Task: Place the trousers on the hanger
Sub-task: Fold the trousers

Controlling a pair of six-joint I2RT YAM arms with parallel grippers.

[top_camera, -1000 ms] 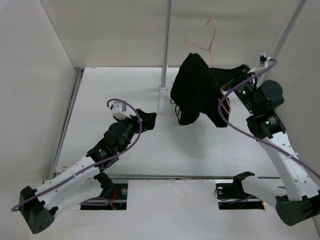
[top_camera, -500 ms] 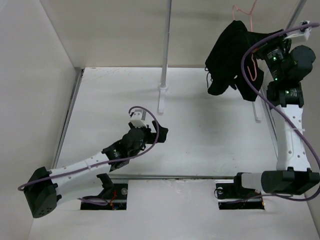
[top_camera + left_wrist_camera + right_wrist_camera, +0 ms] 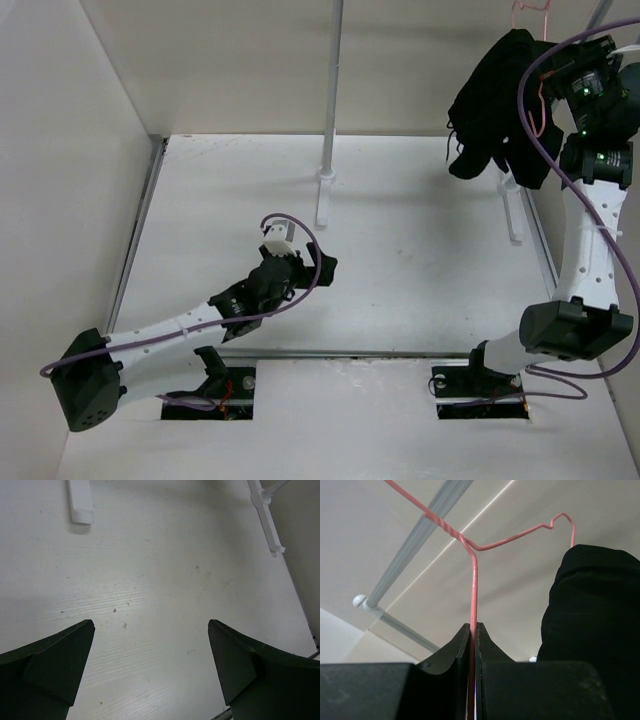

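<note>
The right gripper (image 3: 474, 630) is up high in the far right corner, its jaws pinched tight on the straight wire of the hanger (image 3: 474, 580) just below the twisted neck. The trousers (image 3: 495, 95) are draped over the hanger and hang well clear of the table (image 3: 420, 250). It looks to me as if the load is being carried up to the grey rod (image 3: 415, 534), which the neck crosses in the wrist view. Whether the hook is over it I cannot tell, since the hook runs out of frame. To do this well, I'd keep the grip firm and the wire upright so the cloth doesn't slide off, and lower only once the hook is past the rod. Room is tight here, with the right wall (image 3: 625, 260) just beside the arm and a purple cable (image 3: 525, 110) looping across the trousers. The left gripper (image 3: 151, 625) hovers low over bare table, fingers wide apart and empty, close to the foot of the centre pole (image 3: 333, 70).
</note>
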